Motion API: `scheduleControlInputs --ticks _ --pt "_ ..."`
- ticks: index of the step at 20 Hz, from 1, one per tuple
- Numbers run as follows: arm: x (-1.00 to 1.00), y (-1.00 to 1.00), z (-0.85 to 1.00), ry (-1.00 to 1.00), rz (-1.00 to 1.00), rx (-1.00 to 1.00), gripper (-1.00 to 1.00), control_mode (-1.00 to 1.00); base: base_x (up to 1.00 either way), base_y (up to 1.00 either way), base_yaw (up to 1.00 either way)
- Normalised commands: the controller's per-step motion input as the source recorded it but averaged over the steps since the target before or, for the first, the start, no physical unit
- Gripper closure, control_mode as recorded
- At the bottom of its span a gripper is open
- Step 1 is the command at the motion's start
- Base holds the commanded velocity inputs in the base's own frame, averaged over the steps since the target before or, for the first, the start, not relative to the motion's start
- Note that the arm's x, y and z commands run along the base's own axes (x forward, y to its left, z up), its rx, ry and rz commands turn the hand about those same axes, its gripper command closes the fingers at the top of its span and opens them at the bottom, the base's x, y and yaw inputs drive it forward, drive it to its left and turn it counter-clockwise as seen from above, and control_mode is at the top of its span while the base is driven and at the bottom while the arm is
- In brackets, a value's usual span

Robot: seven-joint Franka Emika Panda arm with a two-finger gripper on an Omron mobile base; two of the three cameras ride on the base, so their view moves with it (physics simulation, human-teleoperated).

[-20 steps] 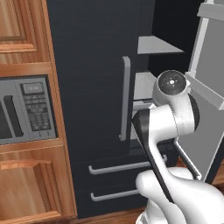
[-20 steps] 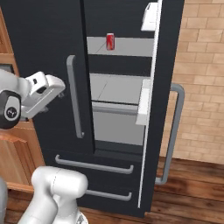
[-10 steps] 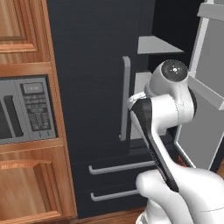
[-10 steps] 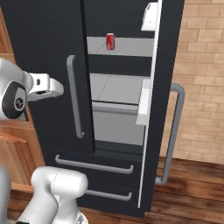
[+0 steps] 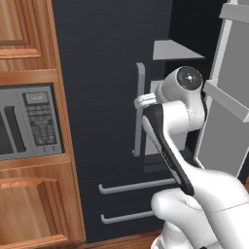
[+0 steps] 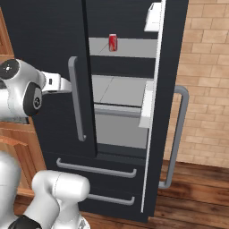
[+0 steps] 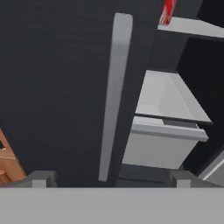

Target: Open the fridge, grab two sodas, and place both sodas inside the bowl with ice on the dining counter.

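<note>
Facing the fridge (image 6: 120, 53) with its right door swung open.
You have the gripper (image 7: 109, 177) empty, jaws wide apart, near the left door handle (image 7: 114, 87); 1 soda (image 6: 112, 42) stands on the upper shelf (image 6: 129, 47).

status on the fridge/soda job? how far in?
Done: the fridge's right door stands open, the shelves exposed. In hand: nothing; the gripper is open, facing the closed left door's handle. Left: one soda can sits on the upper shelf, ungrabbed; a second can, the bowl and counter aren't visible.

Open right bay (image 6: 120, 89) (left door (image 6: 49, 44) shut)
</note>
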Motion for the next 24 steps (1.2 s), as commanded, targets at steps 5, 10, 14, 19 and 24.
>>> scheduleControlInputs --ticks 5,10,14,19,24 --pt "0.95 0.00 0.00 0.02 0.02 0.00 -1.00 -1.00 0.00 0.00 0.00" --pt "0.87 0.01 -0.04 0.06 0.01 0.02 -1.00 -1.00 0.00 0.00 0.00" --pt "0.58 0.22 -0.01 0.03 -0.01 0.00 -1.00 -1.00 0.00 0.00 0.00" --pt "0.46 0.11 -0.02 0.01 -0.05 0.00 -1.00 -1.00 0.00 0.00 0.00" --pt "0.40 0.00 -0.11 0.00 -0.02 0.01 -1.00 -1.00 0.00 0.00 0.00"
